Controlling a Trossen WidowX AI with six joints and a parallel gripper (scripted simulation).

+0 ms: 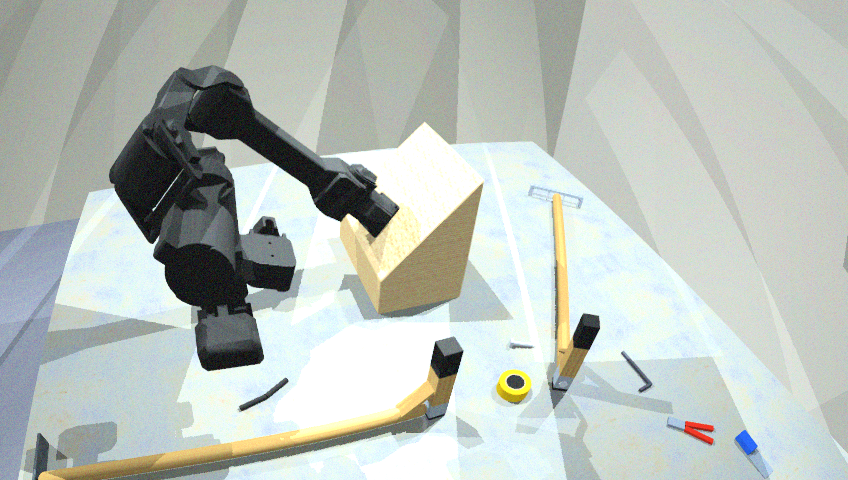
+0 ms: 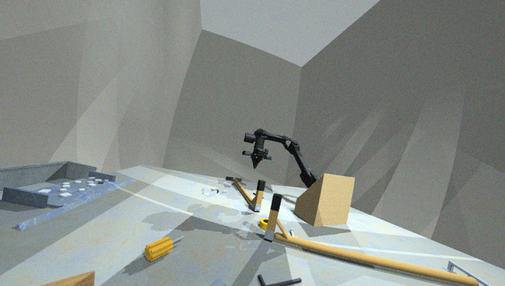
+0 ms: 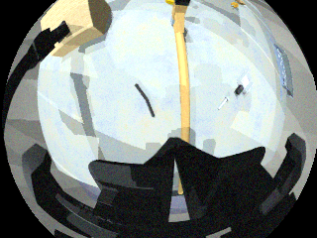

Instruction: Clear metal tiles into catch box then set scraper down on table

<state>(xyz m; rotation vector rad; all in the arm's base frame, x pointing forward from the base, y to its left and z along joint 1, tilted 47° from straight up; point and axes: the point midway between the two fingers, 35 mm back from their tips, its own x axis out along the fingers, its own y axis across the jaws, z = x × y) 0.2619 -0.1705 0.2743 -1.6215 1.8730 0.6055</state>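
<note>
Far left, tiles [image 2: 65, 194] wait. Next, the long scraper [image 1: 255, 446] [image 2: 242, 189] [image 3: 184, 89] lies on the table [image 1: 321, 303] [image 2: 212, 266] [image 3: 119, 64], prob. stiff, light, bit tippy w/ its long stick. Gripper [image 2: 255, 167] [image 3: 174, 141] hangs above, fingers closed, nothing in 'em. Grab the black upright end [image 1: 447, 356] [image 2: 261, 185] [image 3: 182, 2], I'd say.
</note>
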